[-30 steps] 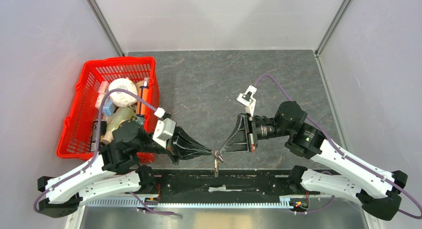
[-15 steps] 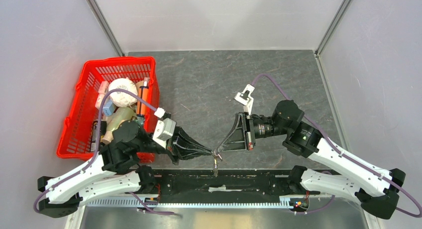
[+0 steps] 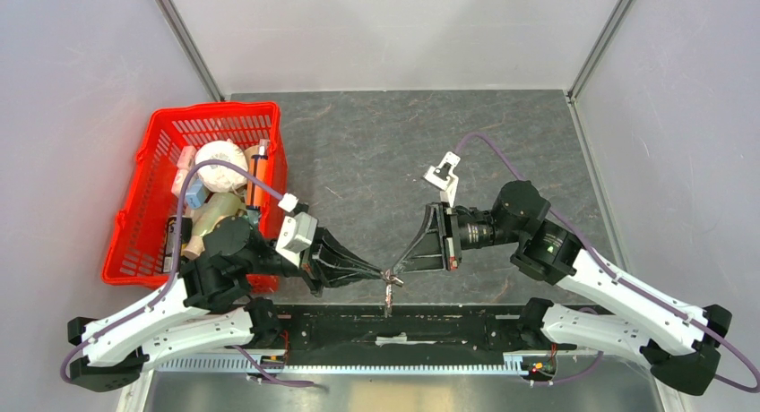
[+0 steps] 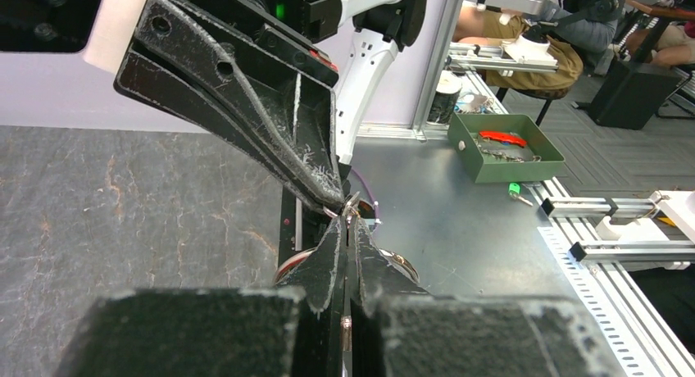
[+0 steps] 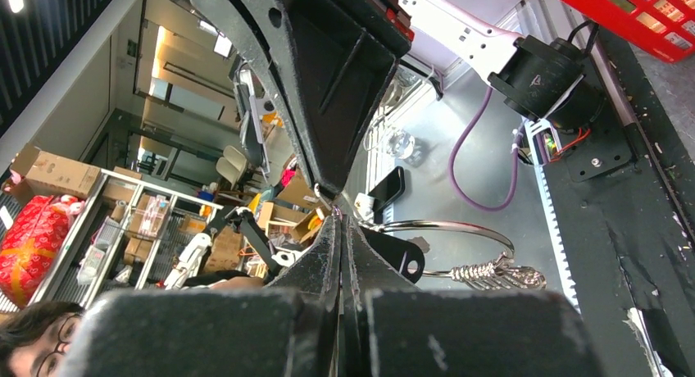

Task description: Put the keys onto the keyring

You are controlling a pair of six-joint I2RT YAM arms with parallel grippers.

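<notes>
My left gripper (image 3: 381, 273) and right gripper (image 3: 395, 271) meet tip to tip above the table's near edge, both shut. The thin silvery keyring (image 5: 447, 225) arcs out to the right of my right fingers (image 5: 328, 262), with a twisted wire knot (image 5: 492, 272) on it. The black-headed key (image 5: 395, 258) sits against those fingers, its blade hidden between them. In the left wrist view the keyring (image 4: 403, 265) shows on both sides of my shut left fingers (image 4: 328, 262). Small silvery keys (image 3: 388, 296) hang below the tips.
A red basket (image 3: 134, 224) full of household items stands at the left. A black rail (image 3: 403, 327) runs along the table's near edge, under the hanging keys. A green tray (image 4: 504, 152) sits off the table in the left wrist view.
My right arm has shifted slightly to the left, and the hanging keys have swung a little with it. Both grippers stay shut and tip to tip.
</notes>
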